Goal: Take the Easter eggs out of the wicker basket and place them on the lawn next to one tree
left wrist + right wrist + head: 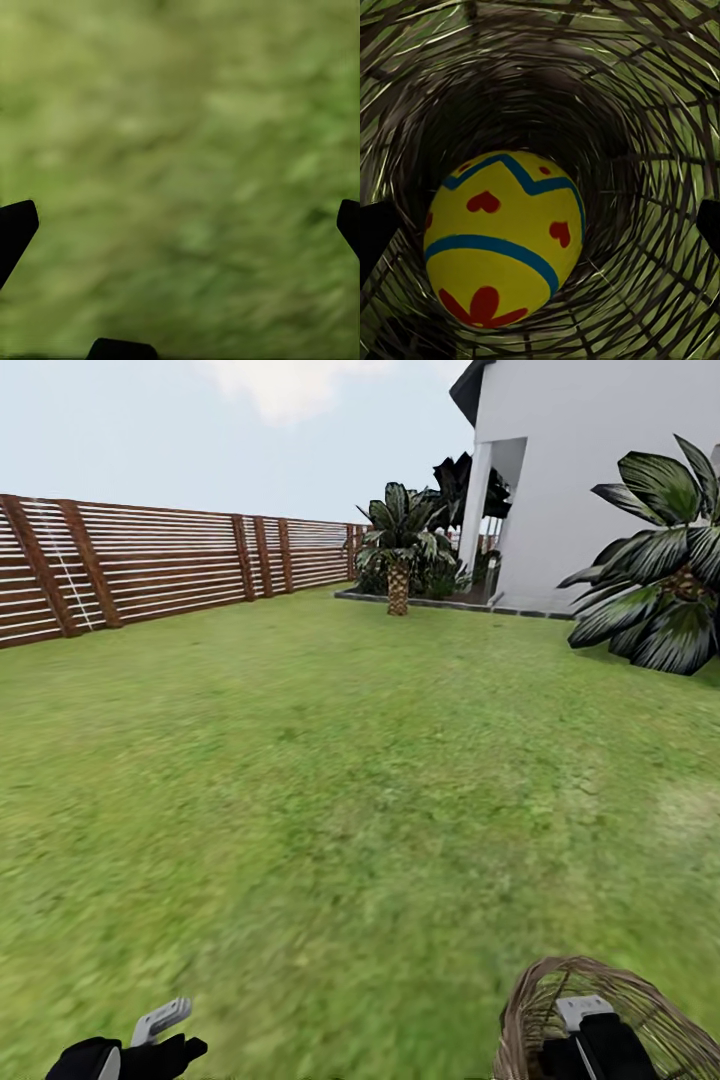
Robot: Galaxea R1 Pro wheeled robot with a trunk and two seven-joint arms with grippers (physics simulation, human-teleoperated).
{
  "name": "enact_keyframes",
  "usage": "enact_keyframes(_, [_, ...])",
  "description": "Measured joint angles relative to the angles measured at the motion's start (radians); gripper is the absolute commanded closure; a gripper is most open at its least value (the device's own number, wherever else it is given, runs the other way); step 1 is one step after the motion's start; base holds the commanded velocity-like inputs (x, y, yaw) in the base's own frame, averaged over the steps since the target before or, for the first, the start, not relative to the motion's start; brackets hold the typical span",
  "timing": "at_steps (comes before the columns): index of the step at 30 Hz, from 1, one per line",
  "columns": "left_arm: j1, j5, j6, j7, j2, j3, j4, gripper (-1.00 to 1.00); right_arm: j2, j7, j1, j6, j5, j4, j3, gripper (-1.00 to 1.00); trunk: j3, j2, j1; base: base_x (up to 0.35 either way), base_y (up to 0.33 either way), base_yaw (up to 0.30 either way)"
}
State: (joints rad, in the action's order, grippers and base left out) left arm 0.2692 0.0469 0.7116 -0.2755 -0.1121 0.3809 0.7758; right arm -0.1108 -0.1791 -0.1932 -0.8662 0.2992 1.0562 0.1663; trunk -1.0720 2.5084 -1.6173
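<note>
While right claw [540, 225] gapes inside wicker basket [535, 1000] around egg [502, 240], left claw [180, 225] open over bare lawn [330, 780].

A brown slatted wooden fence [150, 565] is seen bordering the garden, a white house wall [590, 470] and short scaly-trunked palms [398, 550] beyond, under pale sky [200, 430].

Wicker basket [660, 90] walls close around egg [502, 240].

Readable text: none in any view.
Easter egg [504, 238]: painted hearts, flower and zigzag bands only, no letters or numbers.
</note>
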Motion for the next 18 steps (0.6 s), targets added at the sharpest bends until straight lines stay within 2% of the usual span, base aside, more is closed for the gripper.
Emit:
enact_keyframes(7, [0.0,0.003,0.0,-0.01,0.001,0.0,0.001,-1.0,0.002,0.0,0.0,0.0,0.0,-0.001,0.0,-1.0,-0.027,0.002,-0.003,0.021,0.171,0.0])
enact_keyframes(18, [0.0,0.002,-0.001,-0.002,0.002,0.0,0.0,-1.0,0.001,0.0,0.0,0.0,0.0,0.0,0.0,-1.0,-0.07,0.004,-0.008,0.004,0.014,0.0])
